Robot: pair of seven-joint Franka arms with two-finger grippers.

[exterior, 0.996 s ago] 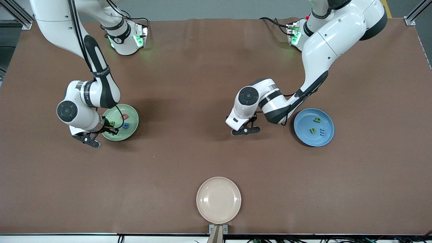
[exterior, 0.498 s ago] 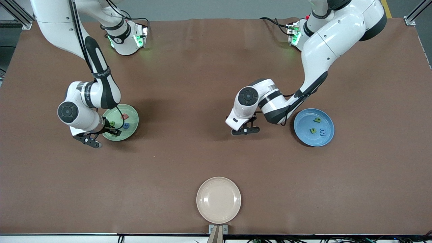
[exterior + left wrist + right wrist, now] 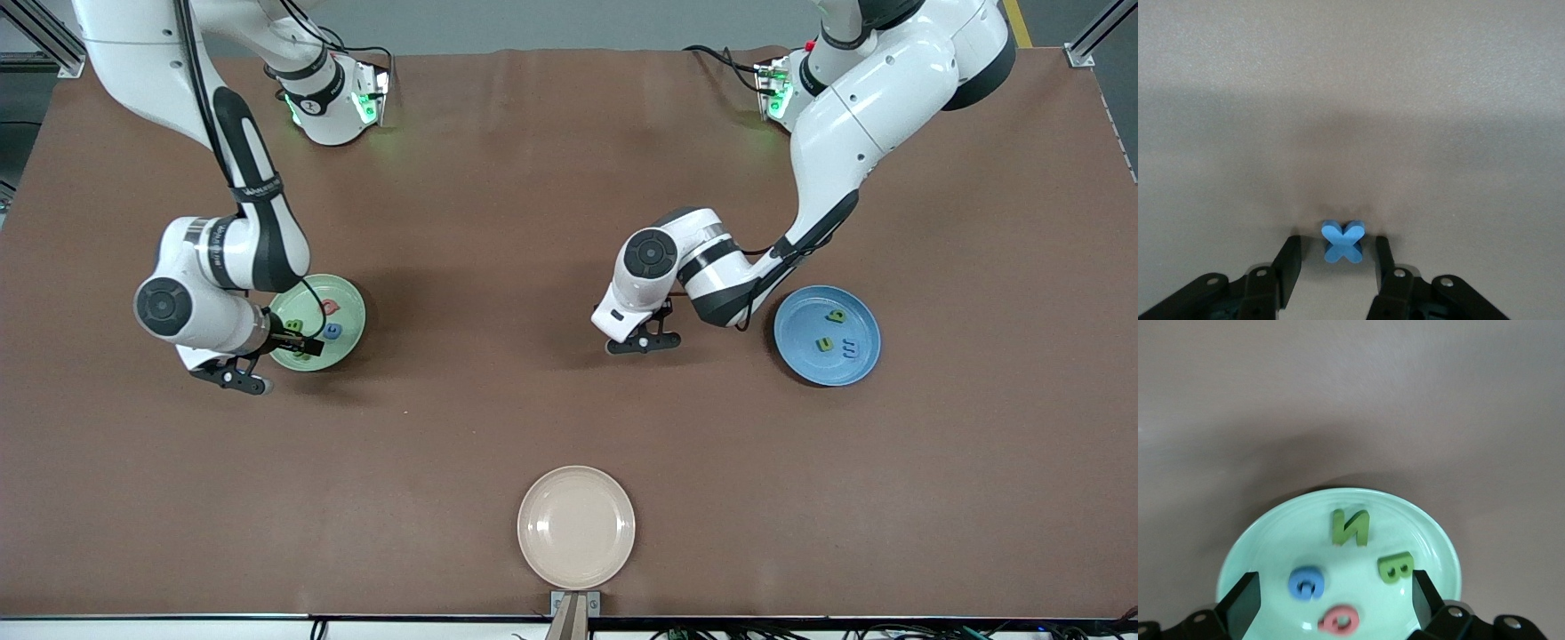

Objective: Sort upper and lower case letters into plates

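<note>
Blue x [image 3: 1343,242] lies on the table between left tool [image 3: 1336,262] fingers.

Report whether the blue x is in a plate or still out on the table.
Out. The blue x lies on the bare table, between the left gripper's open fingers, not yet clamped.
</note>
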